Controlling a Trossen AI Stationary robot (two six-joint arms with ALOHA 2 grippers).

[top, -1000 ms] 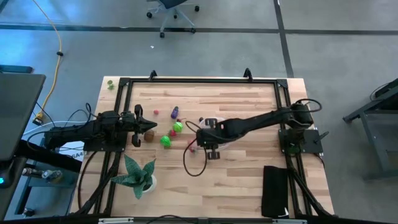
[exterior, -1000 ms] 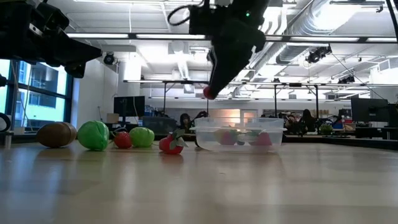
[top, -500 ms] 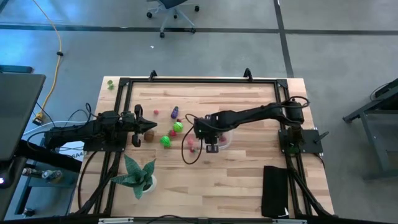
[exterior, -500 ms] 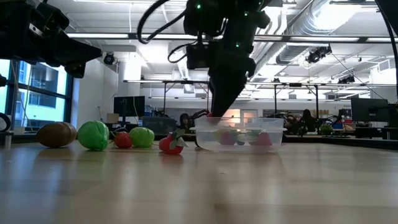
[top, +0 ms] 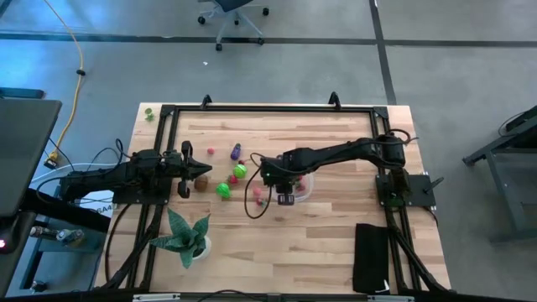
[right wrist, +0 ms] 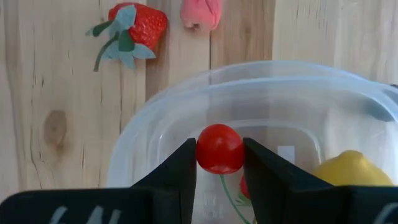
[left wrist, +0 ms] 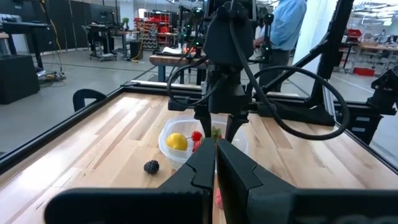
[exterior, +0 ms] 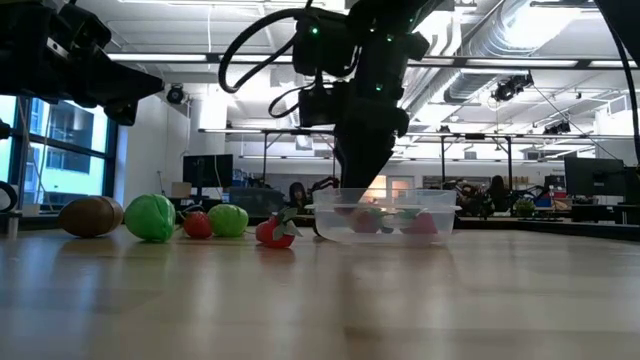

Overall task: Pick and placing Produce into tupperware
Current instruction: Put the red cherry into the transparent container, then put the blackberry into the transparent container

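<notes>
My right gripper [top: 282,183] hangs over the clear tupperware [right wrist: 186,106], shut on a small red round fruit [right wrist: 219,149]. The tupperware [exterior: 385,215] stands on the table with a yellow lemon [right wrist: 348,169] and red pieces inside. More produce lies left of it: a strawberry [right wrist: 134,25], a pink piece [right wrist: 201,12], green balls [top: 223,190], a purple piece [top: 237,152] and a brown one [top: 201,181]. My left gripper [left wrist: 216,168] waits, shut, near the table's left edge beside the brown piece. My right gripper pinches the red round fruit [right wrist: 219,149] between its two fingers [right wrist: 183,165], one on each side of it. The fingers come from above, pointing down into the tupperware's opening. The fruit sits inside the rim; whether it touches the floor I cannot tell.
A spiky green potted plant [top: 186,235] stands at the near left of the table. A black pad [top: 372,256] lies at the near right. A black metal frame [top: 268,109] runs around the wooden top. Bare wood lies near of the tupperware.
My right gripper has come down with the red fruit, from well above the tupperware's rim into its opening, and has shifted a little toward the far edge. It has stayed shut on the fruit. The left arm has kept still.
</notes>
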